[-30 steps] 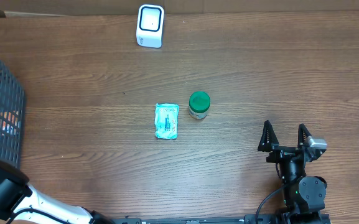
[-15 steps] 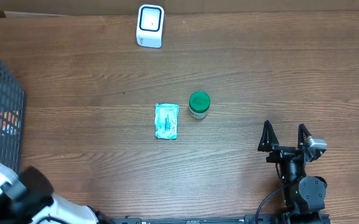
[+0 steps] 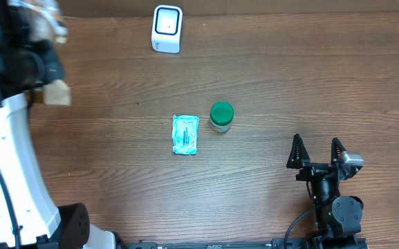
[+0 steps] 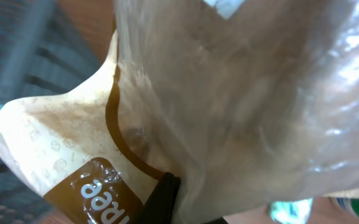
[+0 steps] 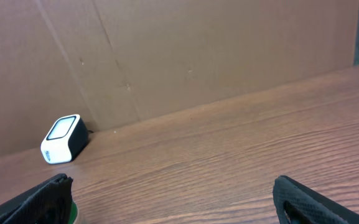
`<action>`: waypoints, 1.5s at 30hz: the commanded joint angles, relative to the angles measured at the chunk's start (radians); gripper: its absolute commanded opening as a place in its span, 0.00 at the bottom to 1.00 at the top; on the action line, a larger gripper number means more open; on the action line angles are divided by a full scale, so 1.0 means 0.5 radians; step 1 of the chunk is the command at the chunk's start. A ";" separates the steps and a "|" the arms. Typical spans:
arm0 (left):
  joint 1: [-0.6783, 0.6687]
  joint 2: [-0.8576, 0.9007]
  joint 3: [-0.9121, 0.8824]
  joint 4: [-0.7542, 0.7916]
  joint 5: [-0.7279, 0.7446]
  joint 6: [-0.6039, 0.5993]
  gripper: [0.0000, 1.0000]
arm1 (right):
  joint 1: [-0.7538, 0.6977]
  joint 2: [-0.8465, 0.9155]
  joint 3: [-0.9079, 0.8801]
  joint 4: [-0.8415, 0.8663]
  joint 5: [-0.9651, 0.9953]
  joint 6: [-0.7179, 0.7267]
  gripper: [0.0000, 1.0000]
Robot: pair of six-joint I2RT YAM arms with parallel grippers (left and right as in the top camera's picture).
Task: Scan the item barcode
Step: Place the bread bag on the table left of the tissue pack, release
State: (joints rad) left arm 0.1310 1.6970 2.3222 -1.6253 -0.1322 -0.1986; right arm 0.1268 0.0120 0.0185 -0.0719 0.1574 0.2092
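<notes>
left pincer (image 3: 41, 63): clamped tight on the bag (image 3: 57, 93), up over the far-left of the counter (image 3: 289, 83)
bag: tan, brown label, crinkly clear wrap, fills the left wrist view, well apart from the scanner (image 3: 166, 28)
scanner: white, at the back edge
right pincer (image 3: 316, 142): spread wide, nothing in it, near-right
mid-counter: teal packet (image 3: 184, 134), green-lidded jar (image 3: 221, 116) just beside it

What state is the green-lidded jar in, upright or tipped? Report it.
Upright. From overhead, the green-lidded jar shows its round lid facing up, body just beneath.
</notes>
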 commanded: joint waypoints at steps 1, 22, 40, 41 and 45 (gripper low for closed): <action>-0.249 0.082 -0.342 -0.013 0.005 -0.311 0.04 | 0.008 -0.014 -0.021 0.011 0.013 -0.007 1.00; -0.824 0.137 -2.064 1.167 0.208 -1.137 0.06 | 0.008 -0.014 -0.021 0.011 0.013 -0.007 1.00; -0.575 0.136 -1.364 0.816 0.503 -0.601 0.92 | 0.008 -0.014 -0.021 0.011 0.013 -0.007 1.00; -0.542 0.136 -1.245 0.741 0.533 -0.546 0.93 | 0.008 -0.014 -0.021 0.011 0.013 -0.007 1.00; -0.391 0.136 -0.712 0.426 0.620 -0.334 0.96 | 0.008 -0.014 -0.021 0.011 0.013 -0.007 1.00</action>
State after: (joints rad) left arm -0.1261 1.7813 1.7531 -1.3170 0.1059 -0.5186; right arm 0.1268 0.0120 0.0185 -0.0711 0.1581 0.2089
